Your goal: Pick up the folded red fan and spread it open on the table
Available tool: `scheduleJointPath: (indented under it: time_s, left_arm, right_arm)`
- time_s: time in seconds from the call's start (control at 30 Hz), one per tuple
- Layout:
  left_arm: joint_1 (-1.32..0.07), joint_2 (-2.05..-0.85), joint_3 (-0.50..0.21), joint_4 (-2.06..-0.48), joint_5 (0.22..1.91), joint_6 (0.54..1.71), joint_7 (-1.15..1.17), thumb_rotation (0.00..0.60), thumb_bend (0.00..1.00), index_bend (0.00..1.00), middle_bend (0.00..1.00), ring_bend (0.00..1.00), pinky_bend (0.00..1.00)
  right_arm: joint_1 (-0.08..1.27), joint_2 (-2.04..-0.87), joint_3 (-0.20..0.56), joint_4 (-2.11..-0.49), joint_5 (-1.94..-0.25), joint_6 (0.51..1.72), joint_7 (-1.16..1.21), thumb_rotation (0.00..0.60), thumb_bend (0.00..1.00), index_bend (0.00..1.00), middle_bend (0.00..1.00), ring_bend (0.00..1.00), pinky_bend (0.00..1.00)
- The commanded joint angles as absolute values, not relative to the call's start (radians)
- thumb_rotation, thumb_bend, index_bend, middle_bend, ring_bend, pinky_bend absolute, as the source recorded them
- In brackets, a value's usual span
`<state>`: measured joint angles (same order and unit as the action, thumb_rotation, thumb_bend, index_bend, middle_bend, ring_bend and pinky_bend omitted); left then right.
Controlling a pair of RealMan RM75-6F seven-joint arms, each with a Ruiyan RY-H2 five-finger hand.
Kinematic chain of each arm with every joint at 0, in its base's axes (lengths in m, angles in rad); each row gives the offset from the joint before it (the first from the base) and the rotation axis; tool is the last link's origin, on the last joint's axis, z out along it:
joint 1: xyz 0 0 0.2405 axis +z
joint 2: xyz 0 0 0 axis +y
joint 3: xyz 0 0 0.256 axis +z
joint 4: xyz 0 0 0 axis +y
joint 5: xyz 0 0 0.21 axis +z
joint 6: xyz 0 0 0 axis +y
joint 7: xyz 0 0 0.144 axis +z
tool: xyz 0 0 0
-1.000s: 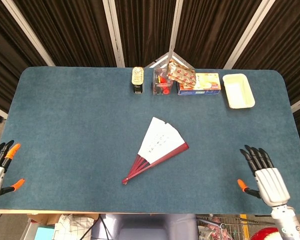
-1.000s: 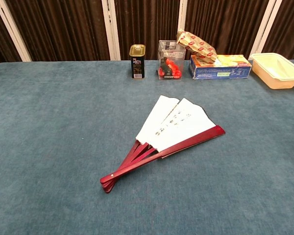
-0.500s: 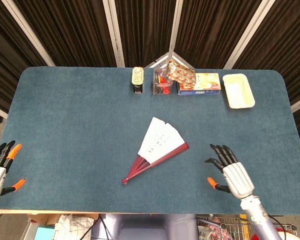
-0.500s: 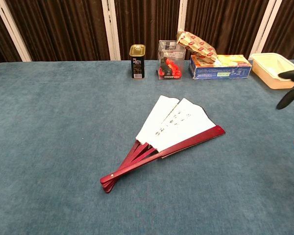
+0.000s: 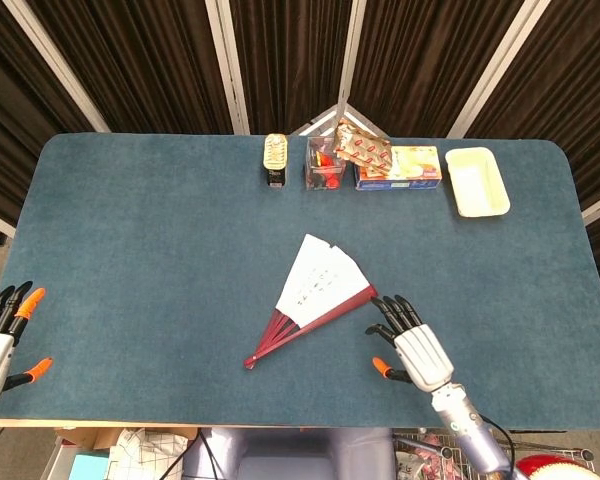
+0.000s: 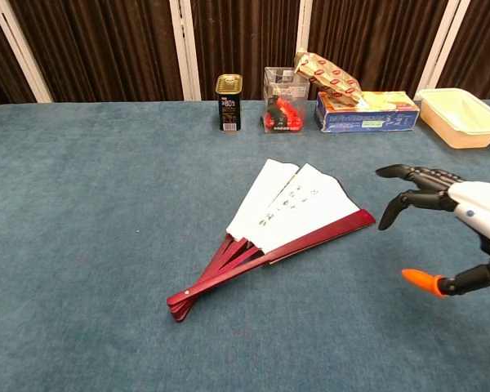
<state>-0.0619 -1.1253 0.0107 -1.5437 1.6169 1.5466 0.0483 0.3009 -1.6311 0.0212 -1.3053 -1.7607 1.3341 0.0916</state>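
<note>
1. I had the right hand (image 5: pixel 412 345) empty, fingers spread, hovering over the table (image 5: pixel 130 230) near its front edge. It sat just to the right of the fan (image 5: pixel 315 295) without touching it.
2. The fan lay near the middle of the table, a little toward the front edge. It was partly spread: the white paper leaf pointed to the back edge and the red sticks met at a pivot pointing to the front-left corner. One red outer stick ran along the leaf's right side, nearest my right hand.
3. The left hand (image 5: pixel 0 335) was open and empty, off the front-left corner, well apart from the fan.
4. Judgement on the step: approach to the grasp. I would take the sticks close to the pivot rather than the paper, which looks thin and likely to crease. The sticks lie flat on the cloth, so the fingers should come in low and slide under an edge.
5. A second contact looks needed to finish the spread; the left hand is far from helping.
6. Change noted: the right hand travelled from the front-right part of the table leftward to beside the fan. The fan and the left hand had not moved.
7. Along the back edge stood a can (image 5: pixel 275 158), a clear box (image 5: pixel 325 165), a carton (image 5: pixel 400 168) and a tray (image 5: pixel 477 182).
</note>
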Motion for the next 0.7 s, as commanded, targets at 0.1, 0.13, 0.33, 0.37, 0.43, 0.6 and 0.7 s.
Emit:
scheduleJointPath:
  time_s: [0.1,0.13,0.33,0.37,0.43,0.6,0.7]
  left_arm:
    - [-0.063,-1.127,0.011,-1.544,1.618,1.545,0.053,0.6,0.0,0.0,0.0,0.0,0.0]
    - [-0.063,-1.127,0.011,-1.545,1.618,1.545,0.054,0.6,0.0,0.0,0.0,0.0,0.0]
    - [-0.064,-1.129,0.009,-1.546,1.613,1.542,0.058,0.6,0.0,0.0,0.0,0.0,0.0]
    - [-0.064,-1.129,0.009,-1.547,1.613,1.542,0.058,0.6,0.0,0.0,0.0,0.0,0.0]
    - [-0.064,-1.129,0.009,-1.547,1.613,1.542,0.058,0.6,0.0,0.0,0.0,0.0,0.0]
    - [-0.065,-1.129,0.009,-1.546,1.61,1.54,0.052,0.6,0.0,0.0,0.0,0.0,0.0]
    - [-0.066,-1.129,0.008,-1.546,1.61,1.538,0.049,0.6,0.0,0.0,0.0,0.0,0.0]
  right_arm:
    - [0.322,-1.678,0.018,-1.252,-1.761,1.327,0.101,0.6,0.3,0.4,0.09,0.01,0.0]
    - [0.325,-1.687,0.018,-1.244,-1.76,1.325,0.102,0.6,0.3,0.4,0.09,0.01,0.0]
    - [0.345,-1.747,0.016,-1.191,-1.754,1.314,0.107,0.6,0.3,0.4,0.09,0.01,0.0]
    - [0.348,-1.758,0.015,-1.182,-1.753,1.31,0.107,0.6,0.3,0.4,0.09,0.01,0.0]
    - [0.357,-1.784,0.017,-1.159,-1.747,1.303,0.106,0.6,0.3,0.37,0.09,0.01,0.0]
    - [0.381,-1.838,0.021,-1.113,-1.752,1.302,0.106,0.6,0.3,0.22,0.09,0.01,0.0]
    - [0.39,-1.862,0.022,-1.088,-1.757,1.311,0.111,0.6,0.3,0.19,0.09,0.01,0.0]
